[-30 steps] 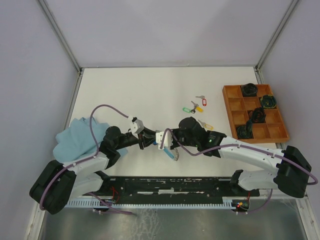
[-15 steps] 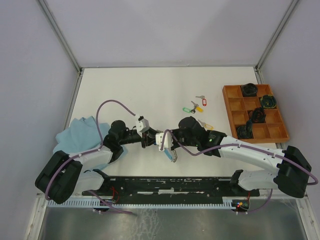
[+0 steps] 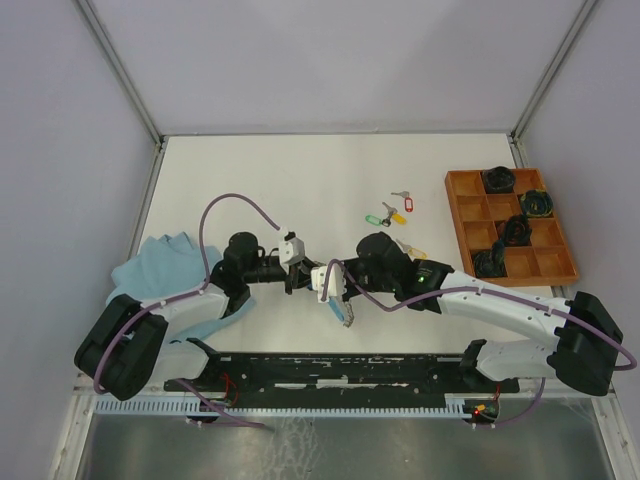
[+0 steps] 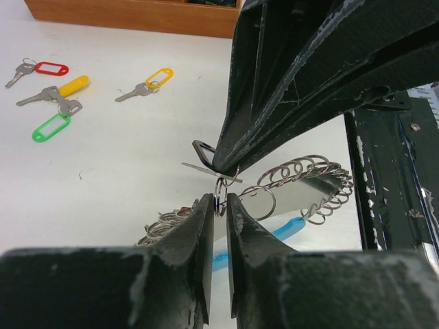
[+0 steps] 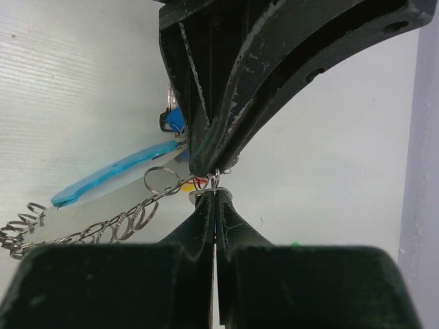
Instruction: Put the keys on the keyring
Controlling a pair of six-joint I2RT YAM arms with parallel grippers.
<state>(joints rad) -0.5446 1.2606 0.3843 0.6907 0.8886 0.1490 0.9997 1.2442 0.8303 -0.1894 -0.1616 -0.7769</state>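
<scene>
As both arms meet low over the near bench (image 3: 260,180), I've got the left pincer (image 3: 303,277) and right pincer (image 3: 327,283) tip to tip. The keyring (image 3: 345,308) dangles just below them. The loose keys (image 3: 398,214) lie farther out by the tray (image 3: 455,215), well apart from the ring.

Left wrist now: my left fingers (image 4: 199,226) are closed to a slit, nipping one small split ring on the keyring. The right pincer comes in from above, clamped on a thin sliver of metal right at that ring. Key blade or ring end, I can't tell. The keyring is thin grey wire crowded with little rings, with a bright blue piece low down. The keys behind wear red, green and yellow tags.

Right wrist: right jaws pressed fully together at the same spot, the left tips meeting them head-on.

My call here is to hold the right grip firm and work the left in tiny moves at the ring. Any twist could slip the ring free and drop the lot.
</scene>
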